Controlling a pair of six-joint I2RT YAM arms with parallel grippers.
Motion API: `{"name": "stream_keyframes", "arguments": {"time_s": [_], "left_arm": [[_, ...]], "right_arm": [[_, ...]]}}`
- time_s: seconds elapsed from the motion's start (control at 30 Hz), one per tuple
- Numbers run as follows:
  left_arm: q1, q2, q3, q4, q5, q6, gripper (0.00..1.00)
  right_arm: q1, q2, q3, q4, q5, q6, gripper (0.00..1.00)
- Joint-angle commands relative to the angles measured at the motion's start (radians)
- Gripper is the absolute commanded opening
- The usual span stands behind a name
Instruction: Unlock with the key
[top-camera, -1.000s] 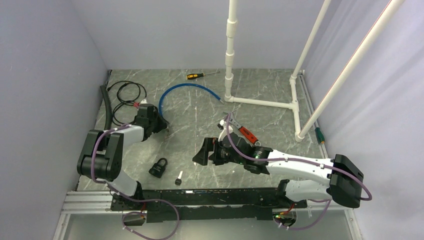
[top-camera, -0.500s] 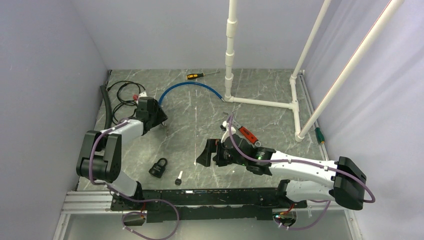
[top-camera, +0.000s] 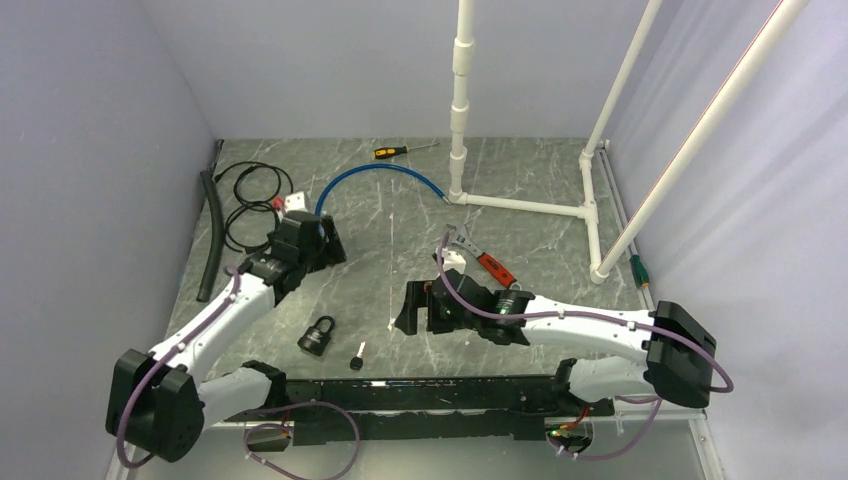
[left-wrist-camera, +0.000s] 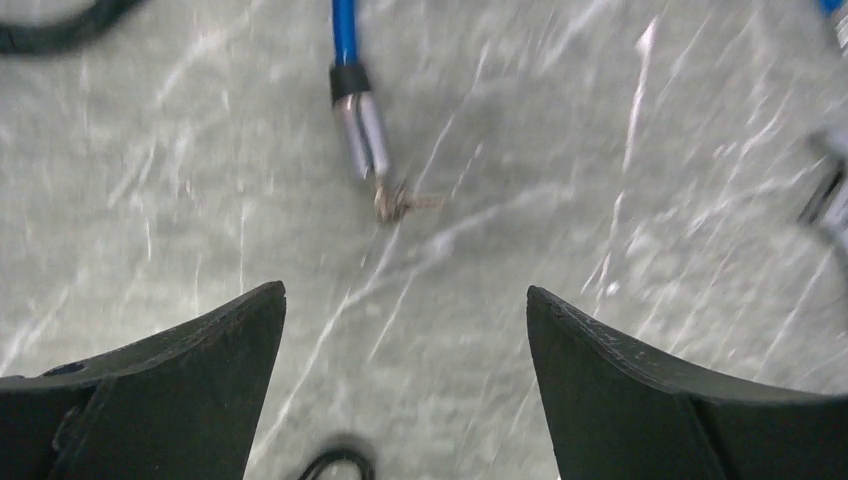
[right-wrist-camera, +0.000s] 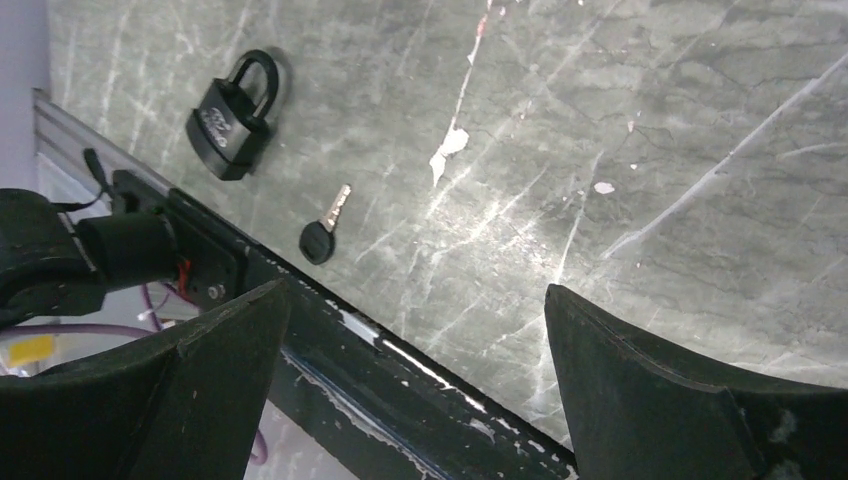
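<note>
Jaws of the left gripper (left-wrist-camera: 405, 288) stand wide apart with nothing between them, hovering some way above the grey marbled table (top-camera: 400, 215). Ahead of them lies the metal-tipped end of the one blue cable (left-wrist-camera: 357, 120), untouched. The left arm runs from its base at the near left corner in a long low diagonal toward the middle of the left side, its wrist aimed at the far wall. The right gripper (right-wrist-camera: 417, 285) is likewise spread fully and holds nothing. Its arm reaches low across the table from the right-hand base toward the centre, with the fingers turned left and away from the near edge. In the right wrist view there is one black padlock (right-wrist-camera: 232, 118) lying flat with its shackle closed. One key (right-wrist-camera: 324, 232) with a black head lies near it, apart from it and close to the black rail at the table's near edge. Both sit between the two grippers, and neither gripper touches them. Farther out are one yellow-handled screwdriver (top-camera: 395, 151) by the far wall, a coil of black cable (top-camera: 245, 195) at the left, a red-handled tool (top-camera: 493, 267) behind the right wrist, and a white pipe frame (top-camera: 520, 205).
</note>
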Motion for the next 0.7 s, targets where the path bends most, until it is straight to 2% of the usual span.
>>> {"name": "stream_keyframes", "arguments": {"time_s": [0.0,0.1,0.13,0.2,0.47,0.67], "left_arm": [[-0.076,-0.054,-0.078,-0.241,-0.063,-0.099,0.93],[-0.177,-0.108,-0.120,-0.308,-0.060,-0.176,0.93],[-0.211,-0.119,-0.130,-0.303,-0.049,-0.193,0.98],[-0.284,-0.109,-0.122,-0.362,-0.095,-0.281,0.99],[-0.443,0.105,-0.059,-0.608,-0.268,-0.629,0.99],[-0.506,0.157,-0.090,-0.574,-0.259,-0.639,0.99]], "right_arm": [[0.007,0.030,0.030,-0.003,0.023,-0.012,1.00],[0.009,0.037,0.008,0.016,0.004,-0.001,1.00],[0.010,0.036,-0.002,0.025,-0.001,0.002,1.00],[0.010,0.034,-0.021,0.040,-0.010,0.008,1.00],[0.017,-0.014,-0.080,0.050,-0.018,0.028,1.00],[0.018,-0.026,-0.106,0.053,-0.027,0.022,1.00]]}}
